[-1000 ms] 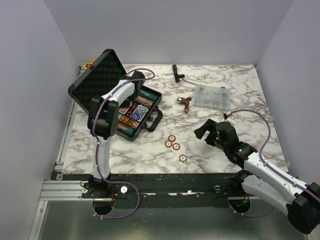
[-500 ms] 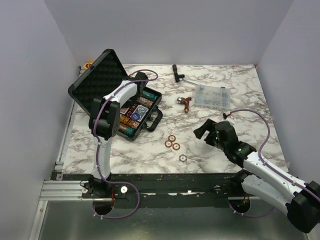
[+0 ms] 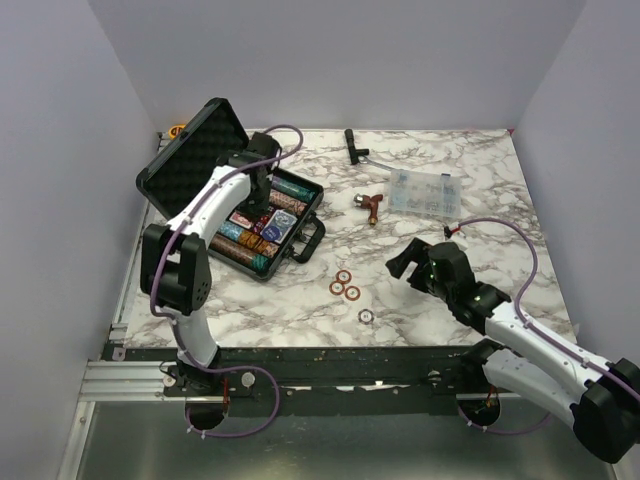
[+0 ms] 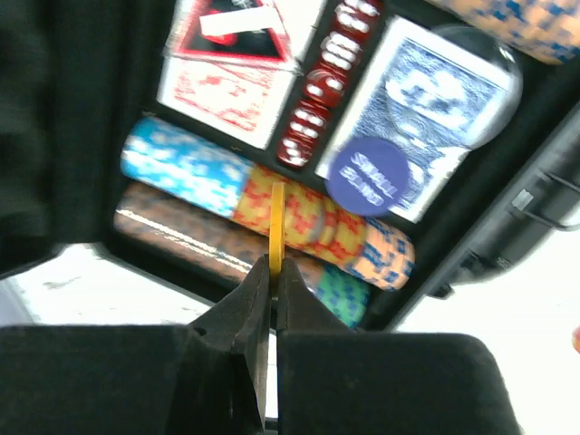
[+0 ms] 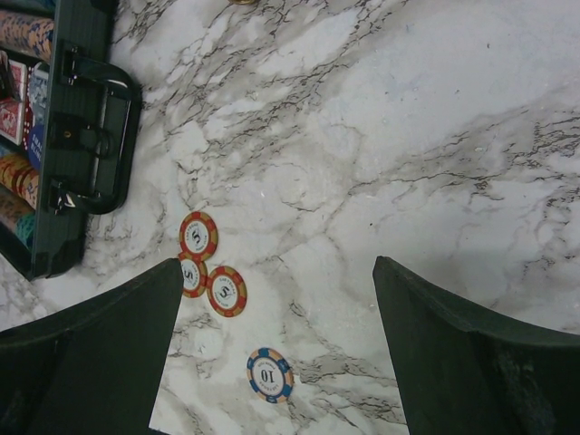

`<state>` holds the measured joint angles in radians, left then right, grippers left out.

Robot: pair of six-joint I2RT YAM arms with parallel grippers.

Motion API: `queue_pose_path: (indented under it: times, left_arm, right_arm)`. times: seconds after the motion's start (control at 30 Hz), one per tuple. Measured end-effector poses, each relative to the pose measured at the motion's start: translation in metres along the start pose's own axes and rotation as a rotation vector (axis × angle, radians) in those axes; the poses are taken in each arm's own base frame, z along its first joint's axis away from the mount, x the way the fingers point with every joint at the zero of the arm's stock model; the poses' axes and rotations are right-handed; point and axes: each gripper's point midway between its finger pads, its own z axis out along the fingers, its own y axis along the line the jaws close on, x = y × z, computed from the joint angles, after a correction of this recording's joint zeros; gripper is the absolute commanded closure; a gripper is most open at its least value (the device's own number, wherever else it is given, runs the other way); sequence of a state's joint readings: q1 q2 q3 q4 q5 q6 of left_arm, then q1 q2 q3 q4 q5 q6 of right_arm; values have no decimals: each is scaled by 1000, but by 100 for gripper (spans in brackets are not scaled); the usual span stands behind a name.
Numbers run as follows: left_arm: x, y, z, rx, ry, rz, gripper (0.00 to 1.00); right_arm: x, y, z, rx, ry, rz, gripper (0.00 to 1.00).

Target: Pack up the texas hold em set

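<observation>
On the marbled tabletop (image 3: 300, 320), toward its far left, one black briefcase (image 3: 195, 150) is set open. Its long axis is laid diagonally from near-left to far-right, its foam lid is tilted up toward the far left, and its handle (image 3: 312, 240) is turned toward the tabletop's middle. Over its tray the left claw (image 4: 275, 272) is clamped on one yellow chip (image 4: 276, 222), held on edge above the chip rows (image 4: 186, 168). The right claw (image 5: 276, 263) is held apart above bare marble. One blue card deck (image 4: 444, 100) is seen in the tray, with one blue disc (image 4: 367, 177) on it. Four loose chips are seen on the tabletop: three red chips (image 5: 198, 236) clustered together and one blue chip (image 5: 270, 374) nearby.
</observation>
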<state>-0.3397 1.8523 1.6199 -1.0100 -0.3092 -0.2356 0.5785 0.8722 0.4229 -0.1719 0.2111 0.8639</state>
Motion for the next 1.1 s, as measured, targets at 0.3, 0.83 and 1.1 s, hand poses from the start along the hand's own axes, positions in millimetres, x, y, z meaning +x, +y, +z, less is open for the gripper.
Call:
queue_pose_path:
  times: [0.3, 0.83, 1.1]
  left_arm:
    - [44, -40, 13, 452, 138, -103, 100]
    - [24, -65, 18, 688, 135, -153, 100]
    - [16, -58, 29, 702, 150, -191, 97]
  right_arm:
    - [1, 2, 0, -12, 7, 1, 12]
    - [1, 3, 0, -15, 7, 1, 12]
    - [3, 2, 2, -8, 16, -1, 12]
